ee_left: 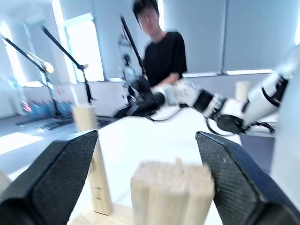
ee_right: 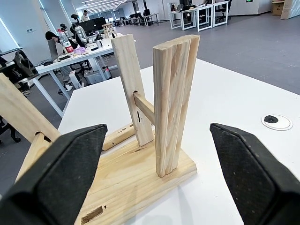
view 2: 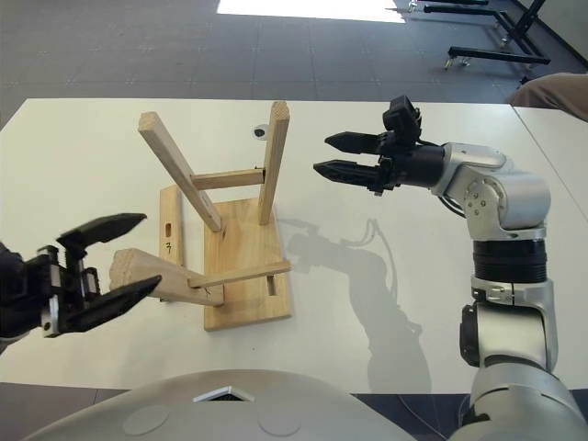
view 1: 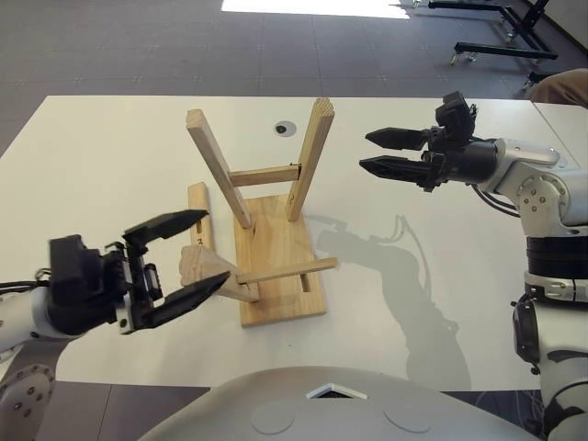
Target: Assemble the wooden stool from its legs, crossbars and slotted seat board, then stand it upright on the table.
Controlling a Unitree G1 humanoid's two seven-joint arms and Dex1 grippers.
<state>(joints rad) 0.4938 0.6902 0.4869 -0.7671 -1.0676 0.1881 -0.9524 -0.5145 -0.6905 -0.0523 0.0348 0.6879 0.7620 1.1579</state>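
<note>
Step in hand: seating second leg pair (view 1: 204,265) in seat board (view 1: 276,299), flat on bench (view 1: 92,156).
Left jaws wide open, empty, straddling the single near leg's top; right jaws open, empty, beside upright leg pair (view 1: 310,156). Next, probably: grip, raise, align with slots.

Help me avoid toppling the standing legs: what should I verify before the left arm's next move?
1. Left jaws open: ok, set either side of the top of the standing near leg.
2. Grip on that leg: not ok, the jaws are not closed on it.
3. Far legs standing on the seat board, joined by the far crossbar: ok. Seated in slots: cannot tell.
4. Near crossbar joined at both ends: not ok, one end is free over the board.
5. Loose leg fitted: not ok, it lies on the table beside the board.
6. Right jaws clear of the far legs: ok, open, hovering to their right.
</note>
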